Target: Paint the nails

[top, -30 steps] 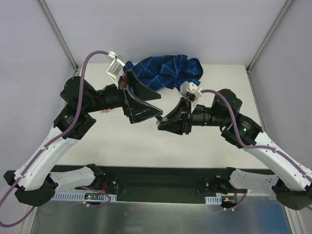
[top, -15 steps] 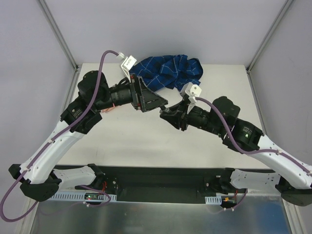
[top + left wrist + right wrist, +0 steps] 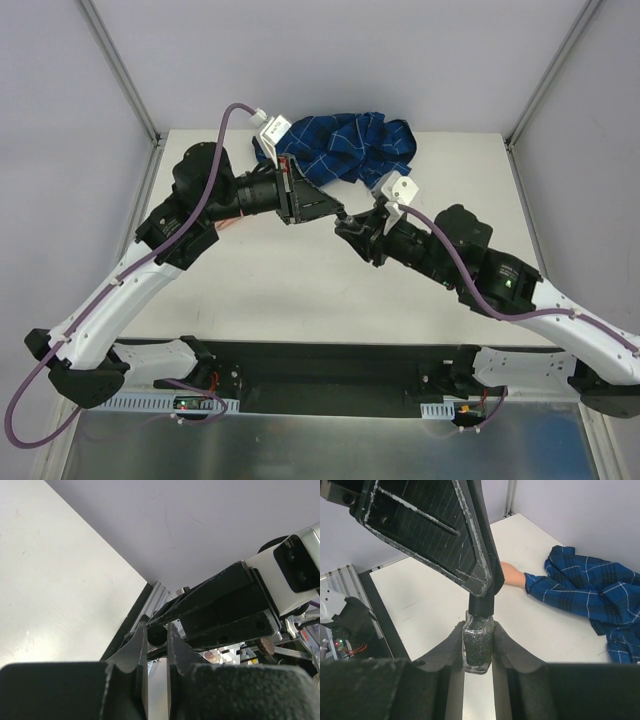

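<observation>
- The dummy hand lies left of centre under my left arm, its blue checked sleeve trailing far-right; I cannot make out its nails.
- My left gripper is pinched on the cap.
- My right gripper clamps the dark glittery bottle.

Bottle stood between the right pincer's jaws, left pincer atop its cap; the hand lay beyond, on the table.

Peach dummy hand in blue checked sleeve lies flat.
</observation>
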You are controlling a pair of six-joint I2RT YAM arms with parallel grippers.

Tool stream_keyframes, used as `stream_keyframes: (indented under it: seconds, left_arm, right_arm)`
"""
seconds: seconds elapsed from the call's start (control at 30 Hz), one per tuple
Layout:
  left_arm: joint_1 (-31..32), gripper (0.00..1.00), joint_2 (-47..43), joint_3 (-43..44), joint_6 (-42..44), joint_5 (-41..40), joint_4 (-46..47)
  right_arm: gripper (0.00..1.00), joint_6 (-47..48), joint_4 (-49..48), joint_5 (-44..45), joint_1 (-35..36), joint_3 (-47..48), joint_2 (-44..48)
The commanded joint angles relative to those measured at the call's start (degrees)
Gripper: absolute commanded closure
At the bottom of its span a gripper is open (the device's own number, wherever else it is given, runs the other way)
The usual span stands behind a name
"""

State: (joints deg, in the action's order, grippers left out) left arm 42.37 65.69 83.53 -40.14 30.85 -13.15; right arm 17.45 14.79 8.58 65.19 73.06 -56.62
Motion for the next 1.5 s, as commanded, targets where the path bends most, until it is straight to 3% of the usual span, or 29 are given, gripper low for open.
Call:
stream_keyframes:
  seconds: [0.0, 0.03, 0.17, 0.27, 0.43, 0.53, 0.57, 0.67, 0.87, 1.1, 1.27, 1.43, 1.47]
  left_arm:
    - [0.35, 1.00, 0.23, -0.64, -0.02, 10.35, 9.06]
    - [0.35, 1.00, 0.14, -1.08, -0.37, 12.11, 11.19]
    - [0.26, 1.00, -1.00, -5.73, -6.24, 21.25, 26.47]
    - [0.17, 1.00, -2.41, -7.85, -9.16, 24.25, 35.11]
    - [0.26, 1.00, -3.20, -6.10, -6.97, 25.23, 32.84]
    - [0.17, 0.99, -3.38, -3.64, -3.29, 22.86, 25.30]
    - [0.17, 0.84, -3.29, -2.42, -1.36, 22.42, 23.01]
    - [0.17, 0.58, -3.55, -2.14, -0.03, 21.01, 19.39]
    - [0.08, 0.49, -3.64, -1.88, 1.11, 19.95, 17.02]
    - [0.17, 0.52, -3.38, -1.35, 2.35, 19.60, 14.82]
    - [0.17, 0.65, -3.38, -1.35, 2.79, 18.72, 13.76]
    - [0.17, 0.90, -3.29, -0.30, 4.36, 17.93, 12.37]
    - [0.08, 1.00, -3.29, -0.03, 4.63, 17.67, 11.83]
  right_arm:
    - [1.00, -0.92, -5.47, -3.19, -0.14, 0.07, 3.00]
    - [1.00, -1.54, -5.82, -6.52, -0.85, -0.37, 3.44]
    - [1.00, -7.68, -9.23, -41.25, -7.25, -1.16, 3.80]
    - [1.00, -12.17, -11.44, -52.14, -8.06, -0.11, 2.40]
    - [1.00, -13.93, -12.50, -52.87, -8.76, -0.54, 2.83]
    - [1.00, -13.94, -12.50, -50.33, -9.20, -0.90, 3.36]
    - [1.00, -13.68, -12.15, -49.20, -9.46, -0.90, 3.45]
    - [1.00, -13.32, -11.71, -47.08, -9.64, -0.90, 3.36]
    - [1.00, -12.97, -10.92, -45.58, -9.73, -0.46, 2.66]
    - [1.00, -11.92, -10.31, -41.19, -9.73, -1.34, 3.62]
    - [1.00, -12.09, -10.30, -37.24, -9.64, -1.25, 3.36]
    - [1.00, -12.44, -10.13, -35.13, -9.64, -0.46, 2.48]
    - [1.00, -12.44, -10.13, -34.34, -9.73, -0.55, 2.74]
